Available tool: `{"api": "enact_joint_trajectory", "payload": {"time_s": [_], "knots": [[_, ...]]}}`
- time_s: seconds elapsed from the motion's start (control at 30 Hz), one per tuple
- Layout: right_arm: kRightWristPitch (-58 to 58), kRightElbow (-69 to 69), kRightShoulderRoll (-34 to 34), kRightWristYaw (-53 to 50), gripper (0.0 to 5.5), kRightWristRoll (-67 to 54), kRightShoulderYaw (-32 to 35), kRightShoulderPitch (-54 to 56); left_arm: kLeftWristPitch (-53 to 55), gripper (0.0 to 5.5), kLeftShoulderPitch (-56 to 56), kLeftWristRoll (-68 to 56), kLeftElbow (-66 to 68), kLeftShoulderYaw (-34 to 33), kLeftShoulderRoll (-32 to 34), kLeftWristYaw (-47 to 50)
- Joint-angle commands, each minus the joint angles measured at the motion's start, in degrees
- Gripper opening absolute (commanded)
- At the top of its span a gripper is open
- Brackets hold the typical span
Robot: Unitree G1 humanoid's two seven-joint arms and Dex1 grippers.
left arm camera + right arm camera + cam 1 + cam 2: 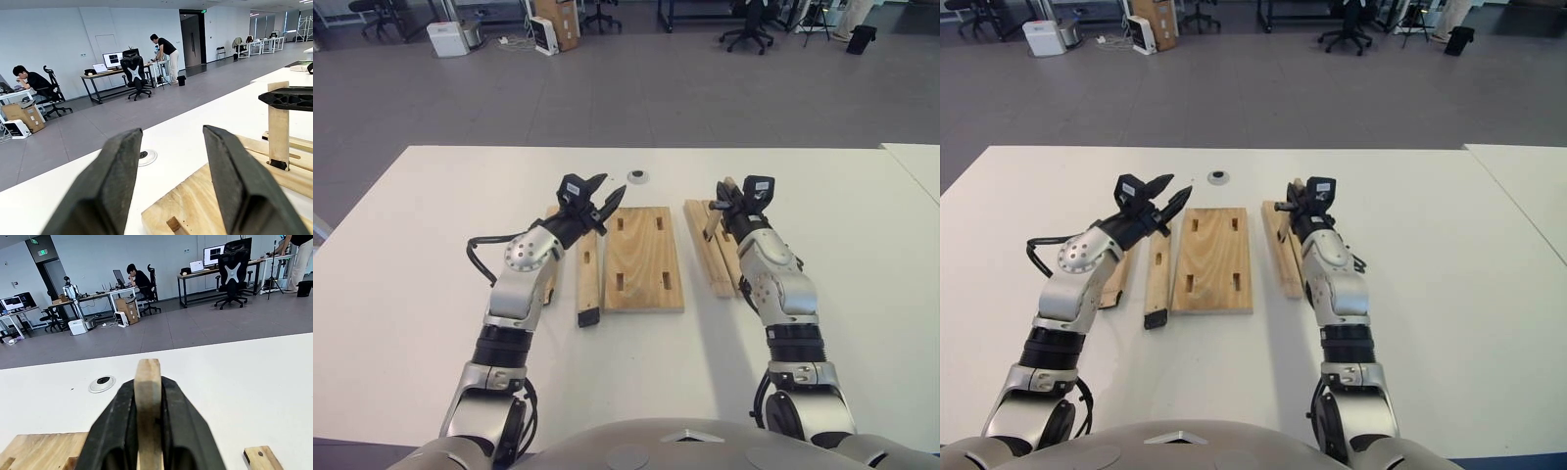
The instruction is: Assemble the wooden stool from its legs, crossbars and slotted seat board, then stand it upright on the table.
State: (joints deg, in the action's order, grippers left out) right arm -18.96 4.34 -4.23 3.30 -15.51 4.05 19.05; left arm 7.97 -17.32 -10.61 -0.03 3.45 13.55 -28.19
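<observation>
The slotted seat board point(644, 257) lies flat at the table's middle. My left gripper point(607, 189) hovers open over the board's far left corner, above a wooden leg point(589, 279) lying alongside the board. Another piece point(548, 286) lies partly hidden under the left arm. In the left wrist view the open fingers point(112, 181) frame the board's edge point(195, 208). My right gripper point(146, 387) is shut on a wooden crossbar point(146, 377), held upright over the stack of pieces point(717, 257) to the right of the board. The crossbar point(709, 225) hangs down toward that stack.
A round cable grommet point(637, 176) sits in the white table point(431, 225) just beyond the board. A loose wooden end point(261, 458) lies near the right gripper. Bare tabletop stretches on both sides and in front of the parts.
</observation>
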Motion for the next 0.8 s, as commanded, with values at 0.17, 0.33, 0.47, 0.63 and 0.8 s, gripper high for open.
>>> {"api": "enact_joint_trajectory", "payload": {"time_s": [0.17, 0.33, 0.47, 0.63, 0.8], "knots": [[6.27, -0.91, 1.75, 4.92, 0.42, 1.06, -3.31, -13.42, -0.49, 2.25, 1.80, 0.65, -0.03, -0.03, -0.16, 0.91], [7.12, -2.91, 0.05, 6.54, 0.42, 4.01, -6.63, -17.16, -0.51, 2.25, 2.39, 0.72, -0.11, -0.50, 0.38, 1.29], [7.23, -3.56, -1.88, 6.86, 0.42, 7.14, -7.89, -18.23, -0.94, 2.25, 2.52, 0.78, 0.08, -0.15, -0.22, 1.86], [8.82, -0.79, -1.93, 6.62, 0.42, 7.87, -7.24, -19.13, -0.95, 2.25, 3.68, 1.01, -0.83, 0.08, -0.41, 2.62], [5.42, -2.45, 1.79, 4.36, 0.42, 3.97, -4.89, -20.35, -0.34, 2.25, 3.94, 0.60, -1.29, -0.12, -0.17, 2.46]]}}
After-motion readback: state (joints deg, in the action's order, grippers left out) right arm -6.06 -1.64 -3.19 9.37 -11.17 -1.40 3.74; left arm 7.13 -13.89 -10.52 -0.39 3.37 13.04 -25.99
